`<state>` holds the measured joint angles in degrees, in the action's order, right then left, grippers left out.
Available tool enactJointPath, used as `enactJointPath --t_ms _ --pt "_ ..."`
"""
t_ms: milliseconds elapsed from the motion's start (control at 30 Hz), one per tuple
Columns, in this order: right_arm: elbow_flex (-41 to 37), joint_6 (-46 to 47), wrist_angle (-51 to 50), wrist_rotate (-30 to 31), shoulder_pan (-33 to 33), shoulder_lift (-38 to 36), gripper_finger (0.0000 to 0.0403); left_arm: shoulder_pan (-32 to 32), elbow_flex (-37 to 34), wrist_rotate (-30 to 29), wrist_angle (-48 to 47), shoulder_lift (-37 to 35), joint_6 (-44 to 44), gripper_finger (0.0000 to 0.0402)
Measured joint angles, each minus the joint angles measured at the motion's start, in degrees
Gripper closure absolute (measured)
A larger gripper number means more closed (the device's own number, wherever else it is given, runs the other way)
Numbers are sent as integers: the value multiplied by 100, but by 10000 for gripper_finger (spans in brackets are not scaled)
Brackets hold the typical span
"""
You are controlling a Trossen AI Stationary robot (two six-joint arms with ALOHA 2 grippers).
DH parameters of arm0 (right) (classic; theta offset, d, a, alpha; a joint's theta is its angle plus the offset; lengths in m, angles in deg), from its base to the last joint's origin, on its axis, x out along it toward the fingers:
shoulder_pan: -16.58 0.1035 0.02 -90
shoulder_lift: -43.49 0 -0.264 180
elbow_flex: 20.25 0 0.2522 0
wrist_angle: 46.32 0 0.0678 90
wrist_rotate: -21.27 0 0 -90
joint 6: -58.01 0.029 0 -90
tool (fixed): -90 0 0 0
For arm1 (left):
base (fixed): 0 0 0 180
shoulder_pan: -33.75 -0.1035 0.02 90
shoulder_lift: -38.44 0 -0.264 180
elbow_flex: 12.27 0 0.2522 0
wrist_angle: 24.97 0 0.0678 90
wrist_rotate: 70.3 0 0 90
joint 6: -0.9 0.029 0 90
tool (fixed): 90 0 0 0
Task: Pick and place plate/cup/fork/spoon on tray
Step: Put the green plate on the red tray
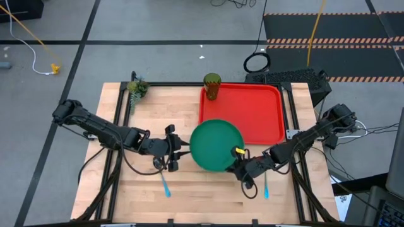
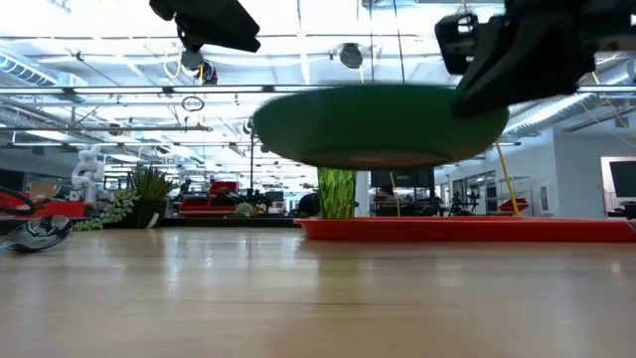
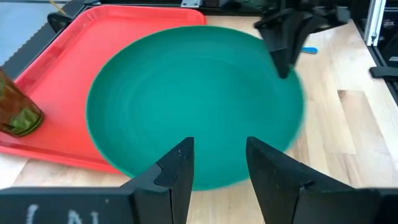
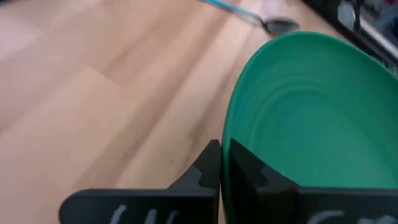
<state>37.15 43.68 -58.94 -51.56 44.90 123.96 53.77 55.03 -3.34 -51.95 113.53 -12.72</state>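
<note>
Above the wooden table, at the red plastic tray's (image 1: 265,113) near edge, our right gripper (image 1: 238,161) clamped the round green plate's (image 1: 214,145) rim (held aloft); left gripper (image 1: 178,150) waited beside, fingers apart

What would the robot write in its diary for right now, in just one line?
right gripper: shut on plate, lifted off table | left gripper: open, beside plate | cup: on tray

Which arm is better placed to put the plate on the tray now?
The right. The right gripper is shut on the plate's rim and holds it above the table, partly over the tray. The left gripper is open beside the plate, holding nothing.
</note>
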Motion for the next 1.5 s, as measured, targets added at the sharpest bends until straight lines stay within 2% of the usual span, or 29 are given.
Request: enactJointPath --t_ms 167,1033,1233,1500 --pt "0 312 -373 397 -181 -2 403 3 0 0 0 0 1 252" --pt "0 1611 -1510 407 -994 -2 403 1 0 -6 0 0 4 252" --pt "0 1977 -1789 1012 -1093 -2 403 1 0 -4 -1 0 4 252" --pt "-5 2334 -1941 1030 -1291 -2 403 0 0 -6 0 0 7 252"
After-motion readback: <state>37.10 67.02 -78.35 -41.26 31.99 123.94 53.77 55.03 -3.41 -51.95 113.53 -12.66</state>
